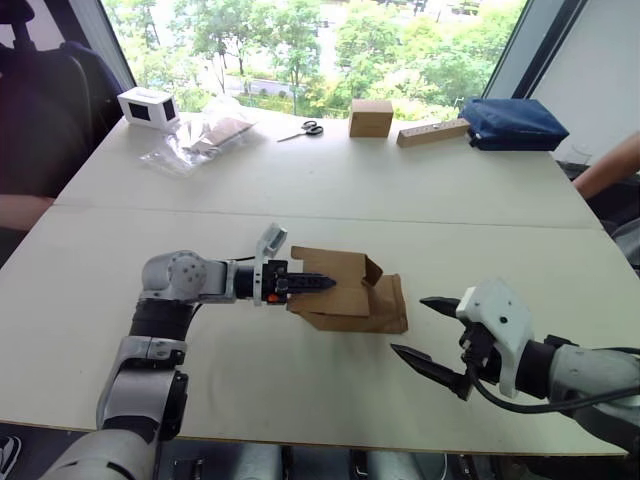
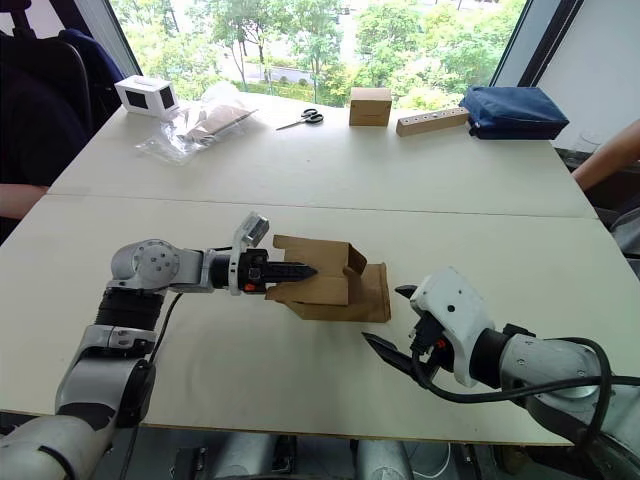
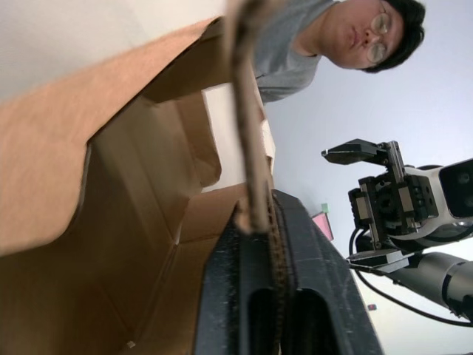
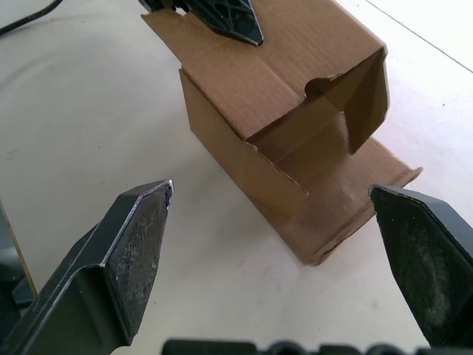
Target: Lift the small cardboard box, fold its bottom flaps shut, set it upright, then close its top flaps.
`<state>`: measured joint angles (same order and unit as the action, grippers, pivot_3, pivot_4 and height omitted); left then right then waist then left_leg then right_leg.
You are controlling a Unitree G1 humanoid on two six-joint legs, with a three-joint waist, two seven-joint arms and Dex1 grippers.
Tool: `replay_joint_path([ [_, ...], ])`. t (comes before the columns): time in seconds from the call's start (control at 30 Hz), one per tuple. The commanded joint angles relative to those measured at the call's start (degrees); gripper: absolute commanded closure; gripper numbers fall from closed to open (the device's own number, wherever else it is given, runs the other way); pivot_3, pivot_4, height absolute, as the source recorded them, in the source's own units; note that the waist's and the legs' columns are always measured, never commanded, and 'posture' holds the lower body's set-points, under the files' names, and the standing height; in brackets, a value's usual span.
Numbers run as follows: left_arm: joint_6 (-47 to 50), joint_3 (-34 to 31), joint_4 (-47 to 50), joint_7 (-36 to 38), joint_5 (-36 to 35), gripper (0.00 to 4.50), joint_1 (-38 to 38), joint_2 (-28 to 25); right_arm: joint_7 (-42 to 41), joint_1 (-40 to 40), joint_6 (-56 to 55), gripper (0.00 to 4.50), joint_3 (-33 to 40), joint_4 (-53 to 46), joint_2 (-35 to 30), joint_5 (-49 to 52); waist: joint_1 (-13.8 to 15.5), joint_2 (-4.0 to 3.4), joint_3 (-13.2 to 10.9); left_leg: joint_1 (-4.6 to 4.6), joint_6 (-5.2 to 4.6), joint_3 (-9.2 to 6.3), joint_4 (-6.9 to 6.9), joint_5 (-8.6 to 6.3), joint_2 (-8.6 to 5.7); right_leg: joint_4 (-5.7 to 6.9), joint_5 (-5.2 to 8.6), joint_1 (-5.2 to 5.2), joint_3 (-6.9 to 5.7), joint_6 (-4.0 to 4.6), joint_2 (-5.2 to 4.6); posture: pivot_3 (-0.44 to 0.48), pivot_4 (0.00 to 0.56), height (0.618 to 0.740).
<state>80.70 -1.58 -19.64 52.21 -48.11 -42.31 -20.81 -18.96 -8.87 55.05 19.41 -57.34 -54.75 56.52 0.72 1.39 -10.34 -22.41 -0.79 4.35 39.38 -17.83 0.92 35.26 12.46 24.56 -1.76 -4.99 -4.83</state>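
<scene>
Small cardboard box: you have the small cardboard box held on its side a little above the tabletop, just below centre of the left eye frame, its open end turned toward the frame's right.
Inside the box: the right wrist view looks into the open end and you see bare cardboard walls, nothing inside.
Flaps: one wide flap sticks out just above the tabletop at the open end; a side flap with a rounded notch stands out from the opening.
Left gripper: your left gripper is clenched on the small cardboard box's upper wall at the left end; the left wrist view shows the cardboard edge pinched between the black fingers.
Right gripper: your right gripper is released, fingers spread wide, hovering at the lower right of the frame, near the open end but apart from it.
Far tabletop: along the top edge sit a white box with a dark face, a clear plastic bag, scissors, a cube-like brown box, a wooden block and a blue pouch.
</scene>
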Motion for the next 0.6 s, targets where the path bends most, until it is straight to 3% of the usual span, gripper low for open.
replay_joint_path([
  [0.03,-1.6,-1.7,3.0,1.3,-1.2,4.45,0.1,-0.2,-0.1,-0.6,-1.8,0.00,2.9,-1.4,0.5,1.4,0.0,0.00,0.0,0.00,0.00,0.00,0.00,0.00,0.00,0.00,0.00,0.00,0.00,0.00,0.00,0.000,0.150,0.740],
  [0.2,-10.8,-2.7,6.0,7.4,0.0,4.45,-1.6,-5.0,6.2,3.9,-7.5,0.00,8.9,5.2,7.3,14.1,-0.2,0.02,0.0,0.02,0.00,0.01,0.00,0.00,0.02,0.00,0.02,0.00,0.01,0.05,0.01,0.000,0.150,0.740],
  [0.3,-17.8,-1.7,7.4,12.6,2.1,4.45,-4.4,-9.2,9.2,8.4,-10.6,0.00,8.9,9.1,9.8,20.2,-0.1,0.03,0.0,0.02,0.01,0.01,0.00,0.00,0.03,0.01,0.06,0.00,0.01,0.12,0.02,0.000,0.150,0.740],
  [0.43,-25.1,0.3,8.1,17.8,5.1,4.50,-6.6,-12.4,12.8,15.0,-14.6,1.12,7.3,13.2,12.8,21.4,0.1,0.00,0.0,-0.01,-0.01,0.02,0.00,-0.01,0.01,-0.01,0.06,0.00,0.00,0.13,0.00,0.000,0.150,0.740],
  [0.47,-27.3,0.8,8.4,19.1,6.2,4.50,-7.9,-13.4,14.1,19.2,-15.7,1.51,5.6,15.4,14.1,19.9,0.0,-0.02,0.0,-0.01,-0.03,0.05,-0.01,-0.02,-0.02,-0.03,0.06,0.00,0.01,0.12,-0.04,0.000,0.150,0.740],
  [0.5,-28.7,0.8,8.4,20.0,6.8,4.50,-9.3,-14.0,15.0,23.0,-16.4,2.17,3.5,17.6,15.0,17.9,0.0,0.01,0.0,-0.02,-0.07,0.08,0.00,-0.04,-0.06,-0.04,0.05,0.00,0.01,0.11,-0.10,0.000,0.150,0.740],
  [0.53,-30.1,1.0,8.4,21.1,7.5,4.50,-10.6,-14.8,15.1,26.5,-16.9,2.23,1.5,19.6,15.9,16.8,-0.5,0.08,-0.1,-0.03,-0.10,0.07,0.00,-0.05,-0.06,-0.03,-0.01,0.00,-0.01,0.00,-0.11,0.000,0.150,0.740],
  [0.6,-31.3,1.3,8.0,22.6,8.3,4.50,-12.0,-15.4,14.3,30.2,-17.1,3.01,-0.6,21.6,17.0,15.7,-0.6,0.04,-0.1,-0.18,-0.10,0.14,0.19,-0.05,-0.03,0.00,-0.02,0.13,0.02,0.03,-0.08,0.000,0.150,0.740],
])
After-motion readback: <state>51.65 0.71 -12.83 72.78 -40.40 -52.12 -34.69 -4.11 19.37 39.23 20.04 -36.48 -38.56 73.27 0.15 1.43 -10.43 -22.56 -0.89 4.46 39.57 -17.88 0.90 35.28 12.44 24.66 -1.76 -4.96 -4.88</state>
